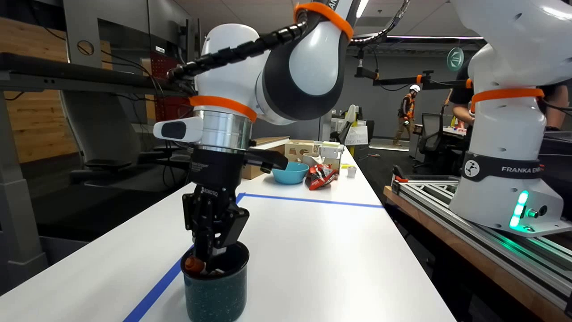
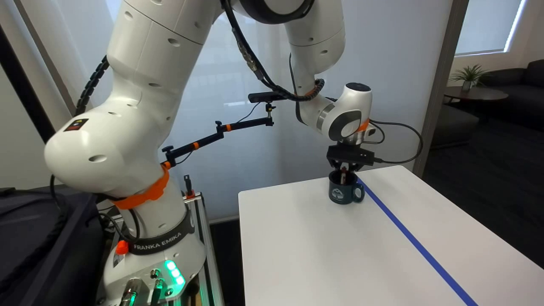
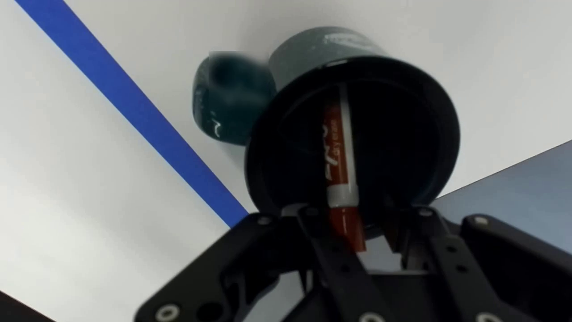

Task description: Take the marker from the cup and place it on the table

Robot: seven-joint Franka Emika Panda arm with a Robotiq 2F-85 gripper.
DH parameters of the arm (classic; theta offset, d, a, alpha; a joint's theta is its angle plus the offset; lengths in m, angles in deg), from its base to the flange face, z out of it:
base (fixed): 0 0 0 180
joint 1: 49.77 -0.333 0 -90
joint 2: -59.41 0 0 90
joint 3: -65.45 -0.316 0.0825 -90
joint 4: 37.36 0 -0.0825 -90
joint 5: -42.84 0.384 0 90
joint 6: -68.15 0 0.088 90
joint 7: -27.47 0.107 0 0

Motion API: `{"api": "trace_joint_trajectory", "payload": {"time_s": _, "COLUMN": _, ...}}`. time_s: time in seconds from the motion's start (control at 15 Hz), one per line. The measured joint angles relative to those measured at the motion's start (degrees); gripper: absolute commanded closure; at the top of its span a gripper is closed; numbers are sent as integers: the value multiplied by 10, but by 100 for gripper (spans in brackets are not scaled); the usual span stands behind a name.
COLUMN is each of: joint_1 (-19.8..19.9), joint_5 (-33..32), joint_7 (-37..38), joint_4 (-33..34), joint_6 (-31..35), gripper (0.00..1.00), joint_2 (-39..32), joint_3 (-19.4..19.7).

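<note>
The marker (image 3: 337,152) leans inside the cup (image 1: 216,297), its orange-red end up by the rim and the rest running down into the dark interior; a white band sits below that end, and "dry erase" can be read on the label. The cup, dark teal and speckled, stands upright on the near part of the white table (image 1: 321,259) in an exterior view, with blue tape (image 1: 161,288) to its left. Its handle (image 2: 359,192) is on the right in an exterior view. The gripper (image 2: 344,168) points down into the cup's mouth, its fingers (image 3: 339,258) parted to a middling width, the marker between them in the wrist view. A gap shows to the marker's right; whether the left finger touches it I cannot tell. On the far part of the table, in an exterior view, sits a light blue bowl (image 1: 290,173), its inside partly in view, with a red packet (image 1: 321,176) just to its right, a small white tub (image 1: 351,171) farther right and a cardboard box (image 1: 252,173) to its left.
</note>
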Motion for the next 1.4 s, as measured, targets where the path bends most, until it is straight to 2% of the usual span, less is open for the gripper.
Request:
{"api": "trace_joint_trajectory", "payload": {"time_s": 0.33, "joint_1": -4, "joint_5": 1, "joint_7": -9, "joint_4": 0, "joint_6": -3, "gripper": 62, "joint_2": -7, "joint_3": 7}}
{"api": "trace_joint_trajectory", "payload": {"time_s": 0.47, "joint_1": -10, "joint_5": 1, "joint_7": -13, "joint_4": 0, "joint_6": -3, "gripper": 86, "joint_2": -11, "joint_3": 11}}
{"api": "trace_joint_trajectory", "payload": {"time_s": 0.6, "joint_1": -16, "joint_5": 1, "joint_7": -17, "joint_4": 1, "joint_6": -3, "gripper": 100, "joint_2": -16, "joint_3": 14}}
{"api": "trace_joint_trajectory", "payload": {"time_s": 0.73, "joint_1": -21, "joint_5": 1, "joint_7": -18, "joint_4": 4, "joint_6": -3, "gripper": 95, "joint_2": -17, "joint_3": 17}}
{"api": "trace_joint_trajectory", "payload": {"time_s": 1.13, "joint_1": -31, "joint_5": 1, "joint_7": -18, "joint_4": 6, "joint_6": -3, "gripper": 95, "joint_2": -10, "joint_3": 25}}
{"api": "trace_joint_trajectory", "payload": {"time_s": 1.4, "joint_1": -46, "joint_5": 1, "joint_7": -3, "joint_4": -4, "joint_6": -5, "gripper": 95, "joint_2": 27, "joint_3": 34}}
